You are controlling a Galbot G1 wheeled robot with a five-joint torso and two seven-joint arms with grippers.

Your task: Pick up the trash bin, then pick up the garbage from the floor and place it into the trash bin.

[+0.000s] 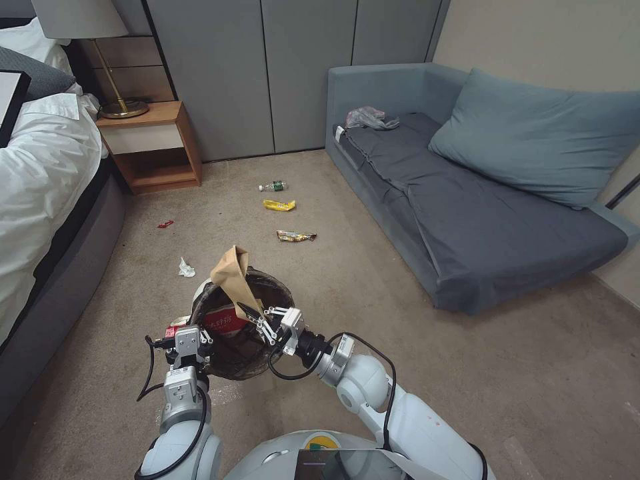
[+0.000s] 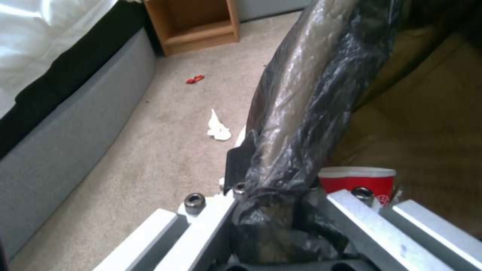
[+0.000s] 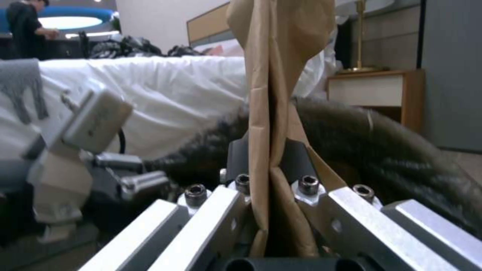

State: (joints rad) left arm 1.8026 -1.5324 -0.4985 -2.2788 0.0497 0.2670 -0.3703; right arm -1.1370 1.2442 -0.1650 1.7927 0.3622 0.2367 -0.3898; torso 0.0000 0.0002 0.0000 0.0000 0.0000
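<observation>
Over trash bin [image 1: 243,333], right claw [image 1: 252,317] pinching upright tan paper [image 1: 233,273]

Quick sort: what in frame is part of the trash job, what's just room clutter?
Job:
- trash bin, rim clamped by left gripper
- tan paper piece, pinched by right gripper over the bin
- floor litter: green-labelled bottle, yellow wrapper, second wrapper, red wrapper, white tissue

Lying about:
- sofa
- nightstand
- bed

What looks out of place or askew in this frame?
The tan paper piece stands upright out of the trash bin, pinched in the right claw rather than lying inside. The left claw grips the bin's rim. A tissue and yellow wrappers lie on the carpet.
</observation>
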